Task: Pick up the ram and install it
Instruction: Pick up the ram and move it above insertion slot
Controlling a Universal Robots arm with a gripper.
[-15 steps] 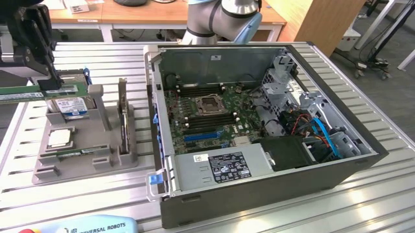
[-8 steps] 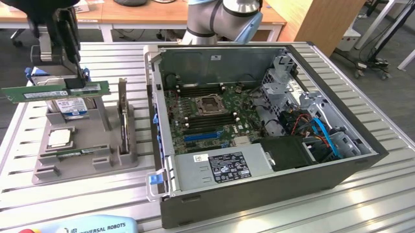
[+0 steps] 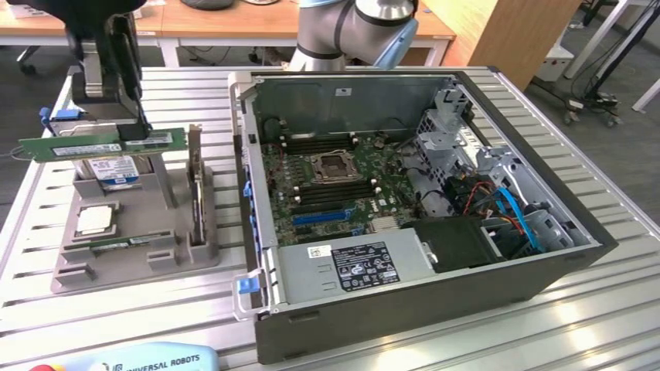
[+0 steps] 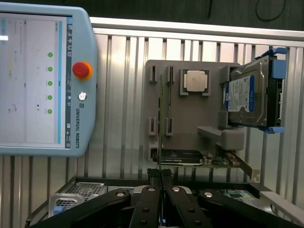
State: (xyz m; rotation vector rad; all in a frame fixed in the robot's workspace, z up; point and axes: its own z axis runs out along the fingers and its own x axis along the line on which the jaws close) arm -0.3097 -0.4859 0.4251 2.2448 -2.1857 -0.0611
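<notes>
Exterior view: the gripper [image 3: 134,133] clamps the ram [image 3: 77,147] level above the holder [image 3: 134,259], just over the drive [image 3: 113,171], and the carry, I judge, wants it level and high over the case [image 3: 433,309] wall, open air between, tight slots [image 3: 309,143] flanking the socket [image 3: 335,166].

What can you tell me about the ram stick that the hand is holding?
The ram is a slim, long green circuit board with a pale label on its face and a darker strip along its lower edge. It hangs level, standing on its long edge, clear above the grey holder and touching nothing but the hand. The hand is shut on it from above, somewhat towards the exterior view's right of its middle. It looks rigid and undamaged.
</notes>
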